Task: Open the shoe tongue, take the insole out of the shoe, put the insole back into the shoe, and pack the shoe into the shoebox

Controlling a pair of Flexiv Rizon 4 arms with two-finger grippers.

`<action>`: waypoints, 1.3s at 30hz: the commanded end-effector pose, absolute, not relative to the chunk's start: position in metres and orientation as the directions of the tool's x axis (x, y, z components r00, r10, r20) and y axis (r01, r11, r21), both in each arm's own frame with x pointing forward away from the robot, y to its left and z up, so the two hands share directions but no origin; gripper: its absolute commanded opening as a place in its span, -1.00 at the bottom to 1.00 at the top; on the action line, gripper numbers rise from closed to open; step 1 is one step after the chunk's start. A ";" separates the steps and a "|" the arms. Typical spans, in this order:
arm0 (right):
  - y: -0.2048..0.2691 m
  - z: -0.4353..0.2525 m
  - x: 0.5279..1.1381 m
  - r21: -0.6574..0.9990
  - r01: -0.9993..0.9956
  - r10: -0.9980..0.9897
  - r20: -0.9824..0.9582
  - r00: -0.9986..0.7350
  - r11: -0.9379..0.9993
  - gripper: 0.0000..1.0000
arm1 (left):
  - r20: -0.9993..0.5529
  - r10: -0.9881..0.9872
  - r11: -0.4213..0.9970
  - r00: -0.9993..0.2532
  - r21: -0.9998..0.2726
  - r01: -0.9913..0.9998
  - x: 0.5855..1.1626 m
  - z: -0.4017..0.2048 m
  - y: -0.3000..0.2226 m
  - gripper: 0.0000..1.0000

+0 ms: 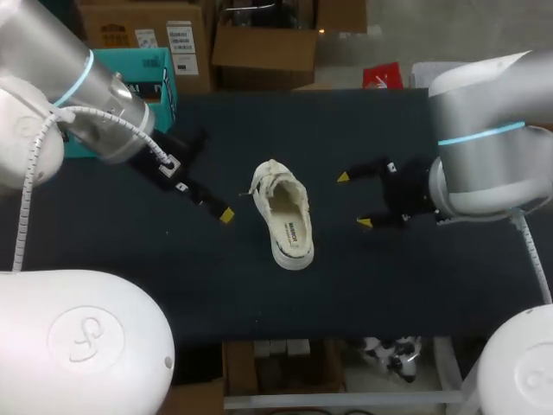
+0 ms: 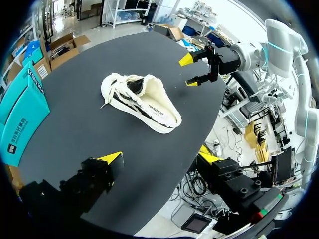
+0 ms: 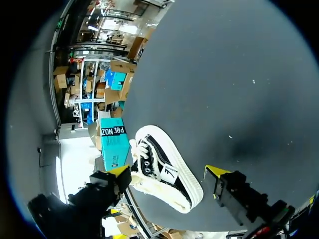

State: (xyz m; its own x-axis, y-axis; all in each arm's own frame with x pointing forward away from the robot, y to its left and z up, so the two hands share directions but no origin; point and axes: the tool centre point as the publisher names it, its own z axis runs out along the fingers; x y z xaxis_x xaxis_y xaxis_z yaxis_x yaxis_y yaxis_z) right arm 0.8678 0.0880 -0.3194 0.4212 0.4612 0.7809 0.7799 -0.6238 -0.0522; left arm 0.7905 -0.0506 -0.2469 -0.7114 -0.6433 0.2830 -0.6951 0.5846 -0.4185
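1. Dark surface (image 1: 346, 130) carries a white shoe (image 1: 283, 213) at its middle, sole down and opening up, heel toward the robot.
2. An insole (image 1: 292, 226) lies inside the shoe.
3. Left pincer (image 2: 160, 156) hangs near the shoe's left side, fingers spread wide — holding nothing.
4. Right pincer (image 1: 354, 201) sits at the shoe's right side, likewise spread open and empty — clear of the shoe.
5. A teal shoebox (image 1: 143, 73) stands at the surface's far left edge, well apart from the shoe.
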 end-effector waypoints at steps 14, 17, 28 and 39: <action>0.051 -0.313 0.881 -0.654 0.711 0.736 0.610 0.294 0.258 1.00 | 0.281 -0.745 0.502 -0.605 -0.362 -0.786 0.777 -0.278 -0.090 1.00; 0.044 -0.314 0.883 -0.663 0.710 0.762 0.581 0.287 0.238 1.00 | 0.283 -0.765 0.482 -0.579 -0.344 -0.806 0.776 -0.283 -0.096 1.00; 0.016 -0.318 0.878 -0.556 0.797 0.867 0.491 0.085 0.236 1.00 | 0.288 -0.847 0.373 -0.447 -0.278 -0.885 0.783 -0.301 -0.112 1.00; 0.002 -0.322 0.863 -0.390 0.854 0.890 0.425 -0.165 0.345 1.00 | 0.288 -0.888 0.289 -0.359 -0.257 -0.922 0.808 -0.310 -0.125 1.00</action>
State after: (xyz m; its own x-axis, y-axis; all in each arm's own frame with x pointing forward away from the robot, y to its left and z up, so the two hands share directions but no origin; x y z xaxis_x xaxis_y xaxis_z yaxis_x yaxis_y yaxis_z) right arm 0.8632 0.0004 -0.3238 -0.1457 0.8865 0.4392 0.9173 0.2873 -0.2756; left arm 0.7993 -0.1154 -0.3024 -0.3663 -0.8792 0.3046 -0.9193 0.2914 -0.2643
